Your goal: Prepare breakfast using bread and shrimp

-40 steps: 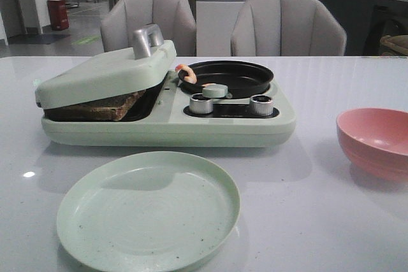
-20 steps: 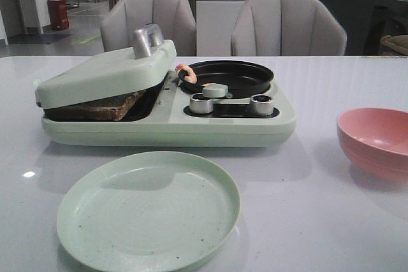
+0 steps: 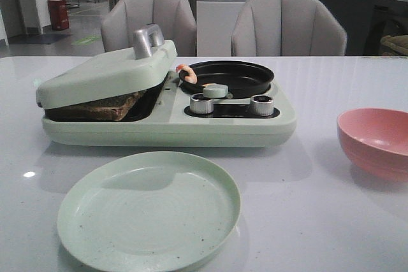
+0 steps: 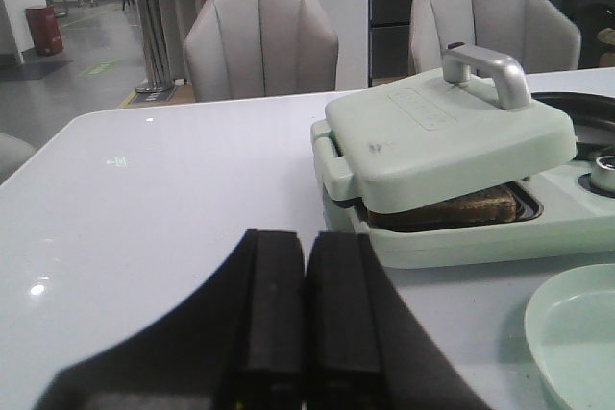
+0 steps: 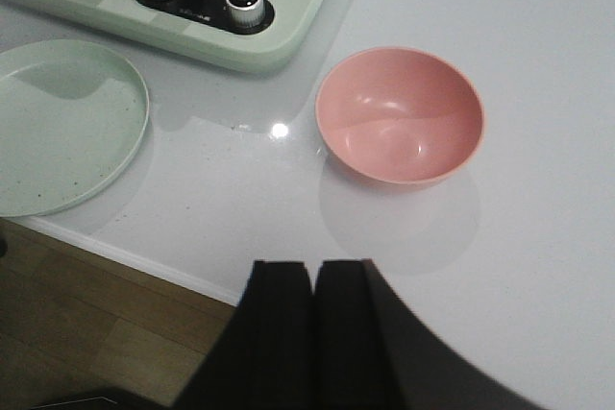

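The bread [image 3: 95,109] lies under the tilted lid [image 3: 105,71] of a pale green breakfast maker [image 3: 166,125]; only its brown crust edge shows, also in the left wrist view [image 4: 452,208]. A small curled pink shrimp [image 3: 185,72] rests on the rim of the black pan [image 3: 226,76]. Neither gripper appears in the front view. My left gripper [image 4: 306,256] is shut and empty above the table, to the left of the machine. My right gripper [image 5: 313,280] is shut and empty over the table's front edge, near the pink bowl [image 5: 400,112].
A pale green plate [image 3: 148,208] lies in front of the machine and shows in the right wrist view [image 5: 58,122]. The pink bowl [image 3: 376,141] stands at the right. Two silver knobs [image 3: 201,103] face forward. Two grey chairs [image 3: 150,20] stand behind the table.
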`<action>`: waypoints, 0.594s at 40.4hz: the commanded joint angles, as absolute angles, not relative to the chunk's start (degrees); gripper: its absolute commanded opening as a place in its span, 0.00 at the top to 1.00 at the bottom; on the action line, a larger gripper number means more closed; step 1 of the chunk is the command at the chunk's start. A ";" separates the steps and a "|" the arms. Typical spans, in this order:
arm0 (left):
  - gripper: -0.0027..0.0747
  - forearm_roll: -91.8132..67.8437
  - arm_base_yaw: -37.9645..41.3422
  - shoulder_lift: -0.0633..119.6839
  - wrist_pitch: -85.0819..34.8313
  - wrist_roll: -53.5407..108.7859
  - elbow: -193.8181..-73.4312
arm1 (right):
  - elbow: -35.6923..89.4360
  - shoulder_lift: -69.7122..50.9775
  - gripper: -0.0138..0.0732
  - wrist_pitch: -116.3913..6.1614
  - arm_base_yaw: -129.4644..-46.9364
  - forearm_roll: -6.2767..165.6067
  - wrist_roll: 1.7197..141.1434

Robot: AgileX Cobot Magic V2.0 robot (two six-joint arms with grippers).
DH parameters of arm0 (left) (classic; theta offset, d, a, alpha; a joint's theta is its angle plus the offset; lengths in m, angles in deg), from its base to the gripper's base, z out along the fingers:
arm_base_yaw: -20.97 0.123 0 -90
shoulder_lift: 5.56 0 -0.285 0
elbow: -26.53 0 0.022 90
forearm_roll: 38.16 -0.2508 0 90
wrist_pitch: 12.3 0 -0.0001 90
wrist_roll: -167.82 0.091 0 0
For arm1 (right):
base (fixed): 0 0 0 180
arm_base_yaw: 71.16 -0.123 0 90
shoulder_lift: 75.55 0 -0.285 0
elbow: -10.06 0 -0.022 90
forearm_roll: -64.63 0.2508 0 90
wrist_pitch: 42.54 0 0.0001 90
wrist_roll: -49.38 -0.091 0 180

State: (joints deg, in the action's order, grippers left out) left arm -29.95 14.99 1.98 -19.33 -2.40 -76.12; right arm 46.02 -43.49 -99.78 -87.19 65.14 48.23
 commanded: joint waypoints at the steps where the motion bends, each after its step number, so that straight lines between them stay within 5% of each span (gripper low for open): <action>1: 0.84 -33.05 16.01 0.88 -13.68 -7.36 -74.40 | 44.51 -43.03 0.80 -95.74 -87.27 64.95 48.51; 24: 0.84 -33.88 16.61 0.88 -7.91 -7.66 -74.40 | 44.51 -43.03 0.80 -95.74 -87.27 64.95 48.51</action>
State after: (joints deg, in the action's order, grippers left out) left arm -34.49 16.56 1.98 -13.13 -7.03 -76.12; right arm 46.02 -43.49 -99.78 -87.19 65.14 48.23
